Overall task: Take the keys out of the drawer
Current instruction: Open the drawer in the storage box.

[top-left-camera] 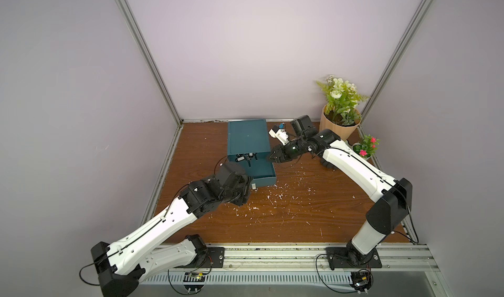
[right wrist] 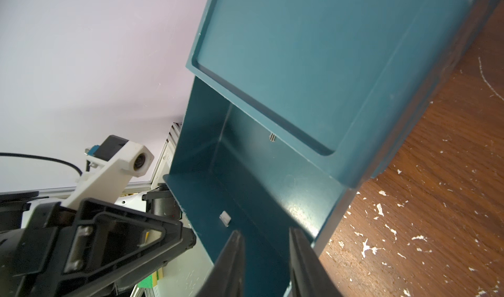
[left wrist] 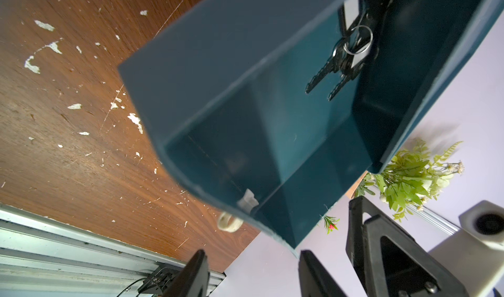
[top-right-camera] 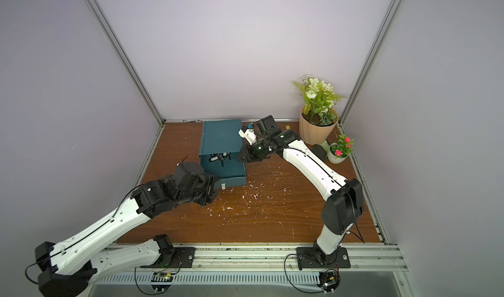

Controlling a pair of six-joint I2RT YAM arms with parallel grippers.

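One bunch of keys [left wrist: 346,61] on a silver ring, dark blades pointing toward the near side: lies on the floor of the pulled-out drawer [top-left-camera: 261,179], at its far end, just under the front edge of the teal box [top-left-camera: 246,137]. Left gripper [left wrist: 253,254]: hovers at the near left corner of the drawer, beside the rope loop [left wrist: 229,224] on its front, fingers spread wide, holding nothing. Right gripper [right wrist: 264,233]: sits at the right wall of the drawer, close to the box, fingers a narrow gap apart; cannot tell whether pinching that wall. Farther right, a tall flowerpot [top-right-camera: 316,132] and a small white pot [top-right-camera: 336,159] on the scuffed wooden table [top-left-camera: 286,222].
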